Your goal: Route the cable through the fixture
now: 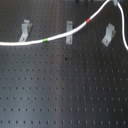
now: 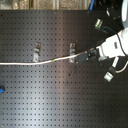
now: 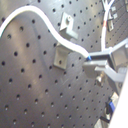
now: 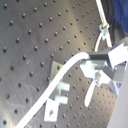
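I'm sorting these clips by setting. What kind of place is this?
Probably a robotics lab bench: a black perforated breadboard with small metal clips fixed to it, and a gripper holding a white cable.

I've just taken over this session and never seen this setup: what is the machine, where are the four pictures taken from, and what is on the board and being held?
It is a single robot arm whose pincer is shut on a long thin white cable with one green band and one red band. Two pictures look down on the dark perforated metal board from fixed cameras. The other two come from cameras riding on the pincer, so they show it close up. Three small grey metal clips are fixed on the board. The cable lies beside them.
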Tool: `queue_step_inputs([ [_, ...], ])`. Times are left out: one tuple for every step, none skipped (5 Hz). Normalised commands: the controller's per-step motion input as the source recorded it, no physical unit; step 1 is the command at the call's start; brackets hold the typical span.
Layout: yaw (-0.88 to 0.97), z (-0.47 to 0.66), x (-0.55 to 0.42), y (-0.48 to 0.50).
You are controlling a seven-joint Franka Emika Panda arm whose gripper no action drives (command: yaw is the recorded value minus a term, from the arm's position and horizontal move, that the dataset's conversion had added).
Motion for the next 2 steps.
queue_step_inputs([
  [-0.1, 0.0, -0.101, 0.487],
  [-0.51, 0.1, -0.057, 0.172],
])
